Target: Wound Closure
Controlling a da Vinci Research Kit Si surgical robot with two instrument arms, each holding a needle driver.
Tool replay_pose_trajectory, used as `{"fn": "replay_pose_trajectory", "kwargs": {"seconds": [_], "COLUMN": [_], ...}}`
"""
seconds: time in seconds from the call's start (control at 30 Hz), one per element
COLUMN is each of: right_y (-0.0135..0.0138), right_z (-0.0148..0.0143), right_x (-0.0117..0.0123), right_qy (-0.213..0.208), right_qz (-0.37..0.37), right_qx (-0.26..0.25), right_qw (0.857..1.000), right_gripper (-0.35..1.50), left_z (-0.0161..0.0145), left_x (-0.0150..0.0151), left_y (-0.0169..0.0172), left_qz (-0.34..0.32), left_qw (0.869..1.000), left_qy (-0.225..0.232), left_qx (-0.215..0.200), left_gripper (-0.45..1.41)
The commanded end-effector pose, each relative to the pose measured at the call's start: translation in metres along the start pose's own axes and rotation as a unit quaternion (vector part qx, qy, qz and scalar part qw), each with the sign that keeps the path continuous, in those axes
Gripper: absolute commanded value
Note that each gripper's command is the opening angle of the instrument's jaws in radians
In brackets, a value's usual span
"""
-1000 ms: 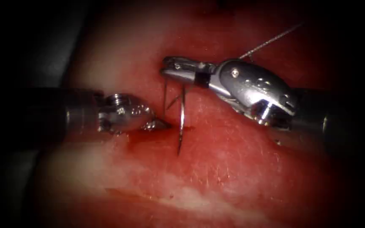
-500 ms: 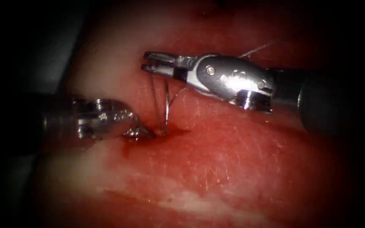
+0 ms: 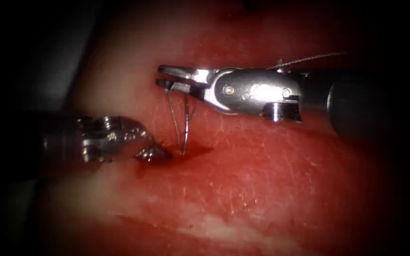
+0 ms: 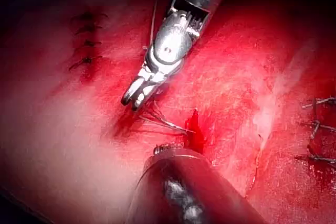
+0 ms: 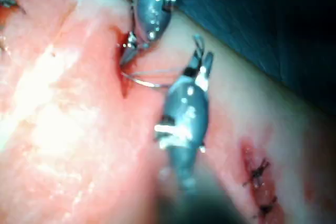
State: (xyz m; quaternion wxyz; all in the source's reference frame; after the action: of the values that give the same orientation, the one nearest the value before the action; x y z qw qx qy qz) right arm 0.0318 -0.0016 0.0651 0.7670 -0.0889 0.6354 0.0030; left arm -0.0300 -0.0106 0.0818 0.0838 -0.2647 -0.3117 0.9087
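Note:
The tissue [image 3: 262, 189] has a short cut [image 3: 199, 150] wet with red fluid. My right tool [image 3: 164, 78] reaches in from the right above the cut, its jaws shut on the curved needle [image 3: 186, 123] near its upper end. The needle hangs down with its tip touching the tissue at the cut; how deep it sits I cannot tell. Thread [image 3: 309, 58] trails up and right behind the tool. My left tool [image 3: 156, 152] lies low on the cut's left side, jaws shut on the tissue edge. The right tool [image 4: 131, 99] and needle [image 4: 165, 123] also show in the left wrist view, and the left tool [image 5: 127, 45], right tool [image 5: 202, 56] and needle [image 5: 142, 81] in the right wrist view.
Finished dark stitches [image 4: 84, 40] lie on one side of the tissue and more stitches [image 4: 317, 129] on the other. A pale fatty band [image 3: 214, 227] runs along the tissue's near edge.
My right tool has moved left and levelled out, carrying the needle; its tip now rests at the cut instead of lower on the right side. My left tool has drawn back to the left.

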Motion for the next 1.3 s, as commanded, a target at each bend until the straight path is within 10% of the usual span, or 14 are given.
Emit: {"fn": "replay_pose_trajectory", "kwargs": {"seconds": [0.03,1.3], "right_y": [-0.0003,-0.0036], "right_z": [0.001,0.0005], "right_x": [-0.0005,-0.0012], "right_qy": [-0.003,-0.052], "right_qz": [-0.009,-0.131], "right_qx": [-0.002,0.027], "right_qw": [1.0,0.99], "right_gripper": [-0.35,-0.35], "left_z": [0.0007,-0.0007], "left_x": [0.0002,0.0032], "left_y": [-0.0003,0.0072], "left_qz": [0.001,-0.002], "left_qw": [1.0,0.999], "left_qy": [0.0,0.027], "left_qx": [0.002,0.035], "left_gripper": [-0.1,-0.16]}}
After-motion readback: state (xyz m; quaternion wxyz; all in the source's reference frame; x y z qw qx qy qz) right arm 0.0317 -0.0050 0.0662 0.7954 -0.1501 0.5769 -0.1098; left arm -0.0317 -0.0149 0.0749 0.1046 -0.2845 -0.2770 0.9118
